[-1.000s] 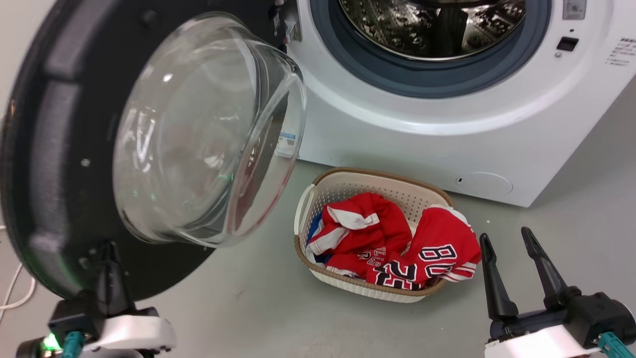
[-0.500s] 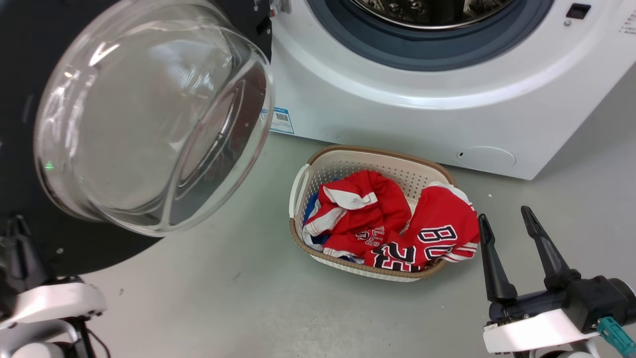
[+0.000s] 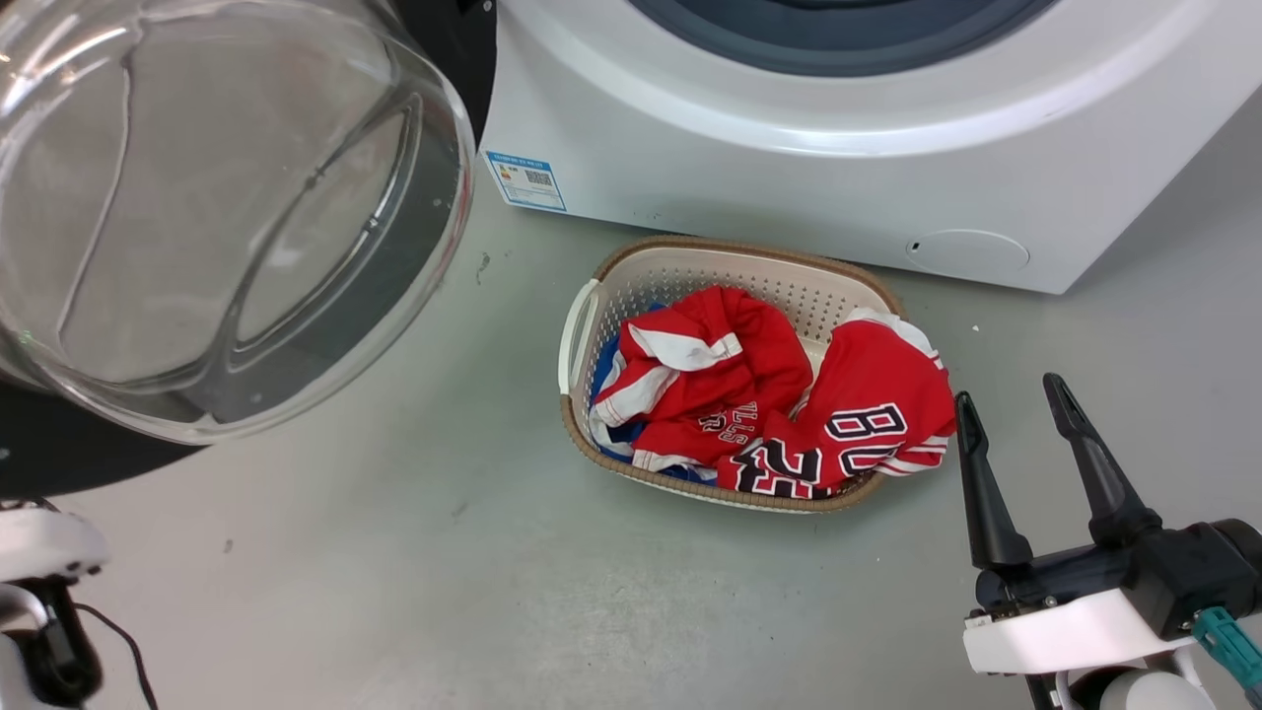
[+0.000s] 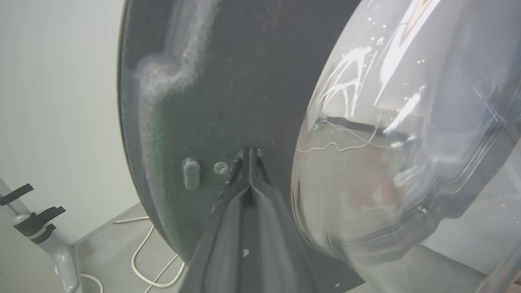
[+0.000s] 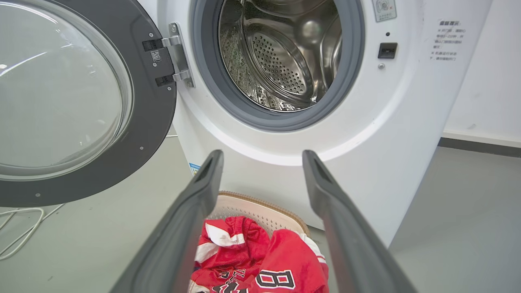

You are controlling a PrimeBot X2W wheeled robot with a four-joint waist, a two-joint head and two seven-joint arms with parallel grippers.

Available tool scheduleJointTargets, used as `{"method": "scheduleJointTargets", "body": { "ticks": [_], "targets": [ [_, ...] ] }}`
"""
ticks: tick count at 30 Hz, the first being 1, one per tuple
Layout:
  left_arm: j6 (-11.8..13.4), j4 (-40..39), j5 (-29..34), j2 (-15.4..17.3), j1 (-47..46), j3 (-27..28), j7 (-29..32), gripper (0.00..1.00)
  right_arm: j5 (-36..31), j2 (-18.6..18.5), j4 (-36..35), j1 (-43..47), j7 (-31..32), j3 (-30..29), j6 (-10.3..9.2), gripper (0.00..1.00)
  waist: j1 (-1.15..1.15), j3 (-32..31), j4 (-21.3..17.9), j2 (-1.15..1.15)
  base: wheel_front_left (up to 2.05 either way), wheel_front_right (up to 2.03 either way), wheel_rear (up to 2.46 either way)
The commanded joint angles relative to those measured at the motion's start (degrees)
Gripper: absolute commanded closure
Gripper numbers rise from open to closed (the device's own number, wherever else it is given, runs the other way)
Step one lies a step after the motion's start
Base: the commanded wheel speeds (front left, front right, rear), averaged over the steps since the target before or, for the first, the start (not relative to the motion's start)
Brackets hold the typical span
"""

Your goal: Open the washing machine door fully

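The washing machine door (image 3: 197,197), black-rimmed with a bulging clear glass bowl, stands swung out to the left of the white washing machine (image 3: 789,168). In the right wrist view the door (image 5: 150,101) hangs on its metal hinge (image 5: 177,57), well away from the steel drum (image 5: 281,61). My left gripper (image 4: 250,152) is shut, and its tips rest against the door's black inner face (image 4: 228,81) beside the glass. My right gripper (image 3: 1008,390) is open and holds nothing, low at the right near the basket.
A cream laundry basket (image 3: 582,325) with red jerseys (image 3: 769,394) sits on the grey floor in front of the machine. White cable (image 5: 20,228) lies on the floor left of the door. A pale wall stands behind the door's edge.
The head camera has tilted down. The door has swung farther left from the machine, uncovering the blue label. My left gripper went left with it; the right gripper kept its place.
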Motion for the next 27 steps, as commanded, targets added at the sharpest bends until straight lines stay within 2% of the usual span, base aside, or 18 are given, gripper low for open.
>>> {"method": "scheduleJointTargets", "body": {
  "ticks": [1, 12, 20, 27],
  "targets": [
    [-0.18, 0.68, -0.13, 0.82, -1.64, 0.73, 0.17, 1.00, 0.02, 0.02, -0.23, -0.89, -0.12, 0.00, -0.01, 0.00, -0.01, 0.49, -0.16, 0.00, 0.00, 0.00, 0.00],
    [-3.41, 10.95, 0.01, 7.00, -9.20, 4.58, 0.15, 1.00, -0.29, -0.34, -0.34, -2.25, -0.12, 0.25, -0.01, 0.00, -0.01, 2.32, -1.22, 0.00, 0.00, 0.00, 0.00],
    [-4.93, 14.93, 1.51, 8.40, -11.49, 5.29, 0.16, 1.00, -0.36, -0.29, -0.21, -2.22, -0.12, 0.26, -0.01, 0.00, -0.01, 2.01, -1.80, 0.00, 0.00, 0.00, 0.00],
    [-6.02, 15.63, 3.08, 7.44, -9.48, 5.61, 0.16, 1.00, 0.19, -0.08, 0.47, -1.05, -0.12, 0.28, -0.01, 0.00, -0.01, -0.37, -1.86, 0.00, 0.00, 0.00, 0.00]
  ]
}}
